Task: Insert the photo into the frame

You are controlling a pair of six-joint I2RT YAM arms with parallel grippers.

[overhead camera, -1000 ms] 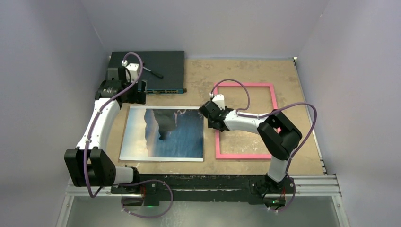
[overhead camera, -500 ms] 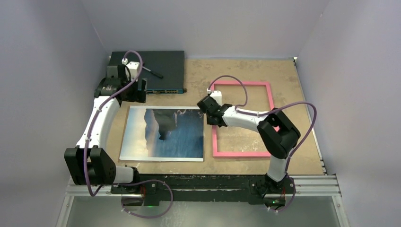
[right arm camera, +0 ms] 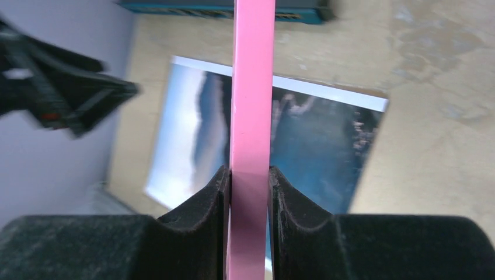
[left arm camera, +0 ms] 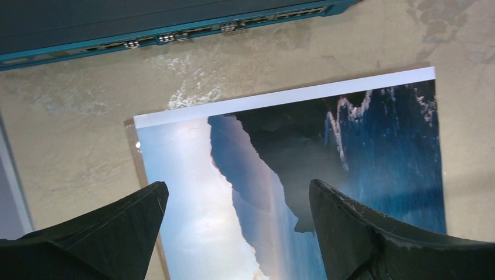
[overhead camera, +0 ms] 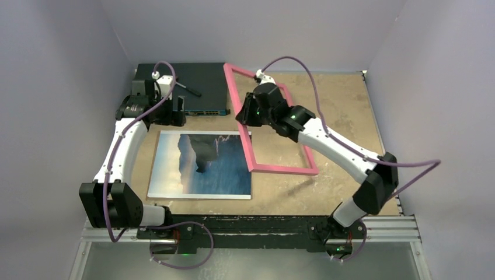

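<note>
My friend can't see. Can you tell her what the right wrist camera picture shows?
The right gripper is shut on a pink bar of the frame, which is lifted off the table. Beneath it lies the blue photo, with tan table around it.

Tan mottled table (overhead camera: 350, 116), two items flat on it.
Dark electronics box (overhead camera: 198, 76) sits in the far-left corner; photo (overhead camera: 204, 166) lies picture-up at near left, just short of the box. Frame (overhead camera: 280, 169) is tilted mid-table, contact with the table unclear.
</note>
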